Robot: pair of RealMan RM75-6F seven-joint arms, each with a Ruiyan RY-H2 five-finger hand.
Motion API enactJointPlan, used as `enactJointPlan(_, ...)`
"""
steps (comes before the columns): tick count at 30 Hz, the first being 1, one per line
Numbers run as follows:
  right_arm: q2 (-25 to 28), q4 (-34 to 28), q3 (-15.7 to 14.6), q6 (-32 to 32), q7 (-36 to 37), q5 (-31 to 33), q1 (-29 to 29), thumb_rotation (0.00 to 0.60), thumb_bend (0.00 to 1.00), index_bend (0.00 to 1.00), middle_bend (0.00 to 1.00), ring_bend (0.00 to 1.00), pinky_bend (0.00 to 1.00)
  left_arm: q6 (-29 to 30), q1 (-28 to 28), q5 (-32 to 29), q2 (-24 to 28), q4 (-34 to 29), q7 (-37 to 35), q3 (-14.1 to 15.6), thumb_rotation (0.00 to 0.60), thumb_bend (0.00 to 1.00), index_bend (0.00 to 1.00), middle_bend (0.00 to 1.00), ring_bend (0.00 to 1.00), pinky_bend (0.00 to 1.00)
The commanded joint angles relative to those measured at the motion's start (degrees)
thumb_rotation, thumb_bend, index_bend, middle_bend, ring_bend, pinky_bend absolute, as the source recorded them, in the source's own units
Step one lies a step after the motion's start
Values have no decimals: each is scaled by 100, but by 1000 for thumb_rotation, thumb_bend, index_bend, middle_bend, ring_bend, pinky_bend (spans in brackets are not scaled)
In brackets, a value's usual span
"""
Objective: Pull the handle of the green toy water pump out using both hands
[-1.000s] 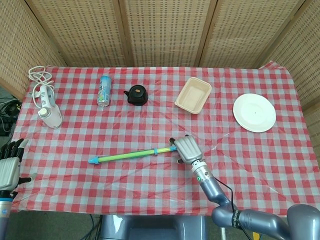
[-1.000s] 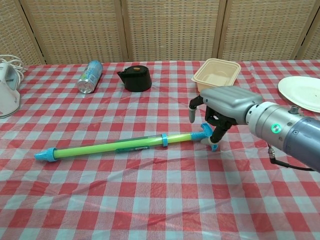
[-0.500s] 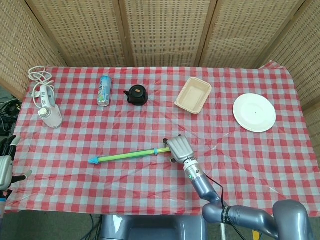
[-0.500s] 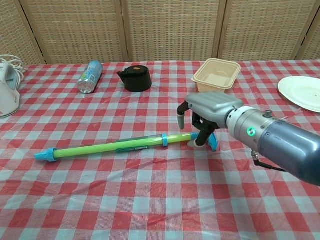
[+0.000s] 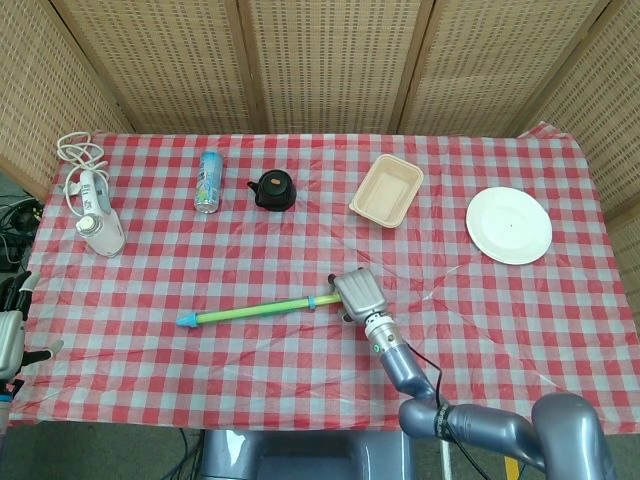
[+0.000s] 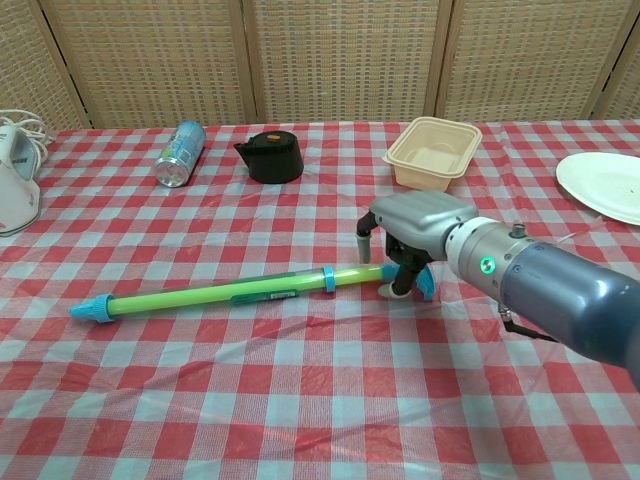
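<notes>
Grey and metallic, the right hand is arching over the blue handle at the right end of the green toy water pump, palm down. Its fingers are curling downward around the handle end, with fingertips reaching the cloth on either side of the tube; whether they are actually clamping the handle I cannot tell. In the head view the same hand is covering the pump's right end entirely.

The pump is lying flat on the red-and-white checked tablecloth, near the front middle of the table. Its long axis is running left to right with a slight tilt, the handle end sitting a little farther from the robot and the blue nozzle tip pointing left.

The left hand is hanging off the table's left edge, fingers spread and holding nothing, well apart from the pump.

Farther back are lying a can on its side, a black pot, a beige tray, a white plate, and a white corded appliance.
</notes>
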Motion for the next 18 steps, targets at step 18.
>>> enactJointPlan(18,-69,265,-216,20,57,131,82,600,450,632,1000,1000,536,10,-10,-38,-25,4,46,2,600,13,0,0,0,0)
